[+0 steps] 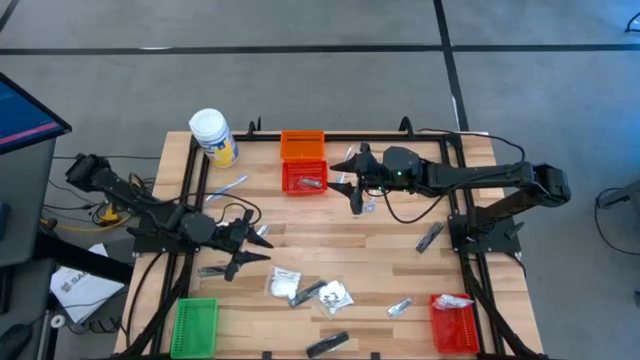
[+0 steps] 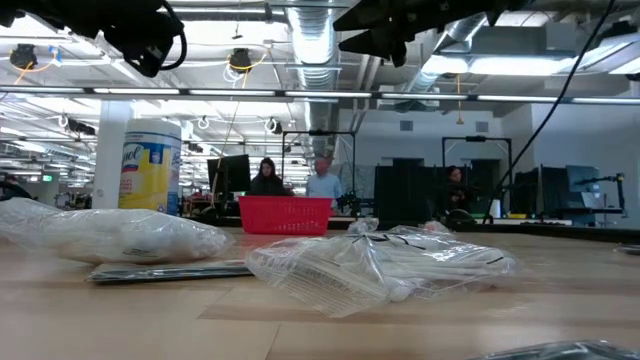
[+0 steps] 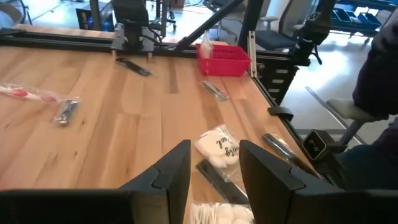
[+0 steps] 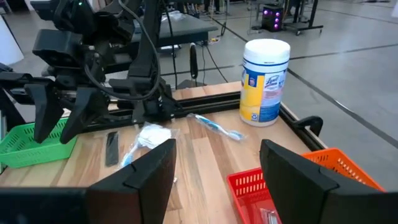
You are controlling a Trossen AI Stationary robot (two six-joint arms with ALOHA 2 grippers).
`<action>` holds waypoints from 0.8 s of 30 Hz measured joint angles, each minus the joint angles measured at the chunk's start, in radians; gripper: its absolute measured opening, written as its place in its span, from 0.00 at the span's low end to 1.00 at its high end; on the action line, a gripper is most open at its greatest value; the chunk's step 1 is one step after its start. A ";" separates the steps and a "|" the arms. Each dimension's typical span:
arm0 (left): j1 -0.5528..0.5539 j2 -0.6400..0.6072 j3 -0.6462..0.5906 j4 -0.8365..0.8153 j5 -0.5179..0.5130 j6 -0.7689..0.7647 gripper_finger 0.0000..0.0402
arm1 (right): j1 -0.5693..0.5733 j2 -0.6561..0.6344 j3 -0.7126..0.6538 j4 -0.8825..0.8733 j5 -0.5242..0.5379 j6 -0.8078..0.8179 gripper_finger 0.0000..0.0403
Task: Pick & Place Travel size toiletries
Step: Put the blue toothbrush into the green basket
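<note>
The travel size toiletries lie loose on the wooden table: white packets [image 1: 283, 283] [image 1: 333, 295], dark slim tubes [image 1: 327, 344] [image 1: 430, 237], a foil sachet [image 1: 400, 307] and a clear stick [image 1: 225, 188]. My left gripper [image 1: 262, 245] hovers open over the table's left middle. Its wrist view looks past the gripper [image 3: 216, 149] to a white packet [image 3: 219, 148] and a dark tube [image 3: 214, 180] lying on the table beyond. My right gripper [image 1: 343, 185] hangs open beside the red basket [image 1: 304, 178] at the far middle, holding nothing.
An orange basket [image 1: 302, 145] stands behind the red one. A green basket [image 1: 195, 325] sits at the near left corner, another red basket [image 1: 452, 320] at the near right. A white jar with a yellow label [image 1: 213, 135] stands at the far left. People show in the room beyond.
</note>
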 joint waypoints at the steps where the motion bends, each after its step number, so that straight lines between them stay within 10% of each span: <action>1: 0.000 0.000 0.000 0.000 0.000 0.006 0.33 | 0.000 0.000 0.000 0.000 0.000 0.000 0.56; 15: 0.031 0.137 0.046 0.150 0.131 0.097 0.33 | 0.000 0.000 0.001 -0.046 -0.089 0.040 0.56; 24: -0.060 0.358 0.341 -0.393 -0.089 -0.033 0.33 | 0.005 0.000 0.002 -0.074 -0.131 0.036 0.56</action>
